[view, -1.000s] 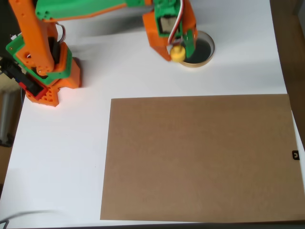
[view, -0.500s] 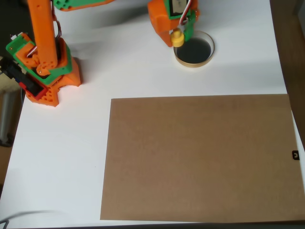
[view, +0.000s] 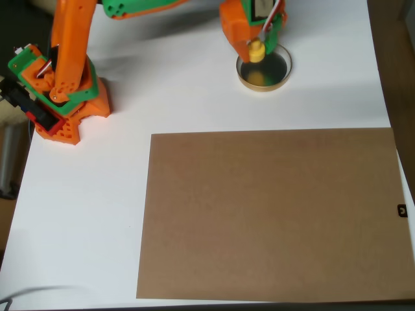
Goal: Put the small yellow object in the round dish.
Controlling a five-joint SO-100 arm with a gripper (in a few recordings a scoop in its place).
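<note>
— White surface (view: pixel 194 103) is carrying a brown board (view: pixel 272 214) and, near the far edge, the round dish (view: pixel 280 79). Which step is in hand?

— Delivery, I'd judge. The pincer (view: pixel 258 46) is gripping the small yellow object (view: pixel 256 50) and hanging over the dish's upper-left rim in the overhead view.

— And next?

— Probably centring over the dark inside, lowering, then parting the jaws.

— How is the piece looking?

— Tiny, bright yellow, a round body with a narrower knob, much smaller than the tan-rimmed dish.
</note>
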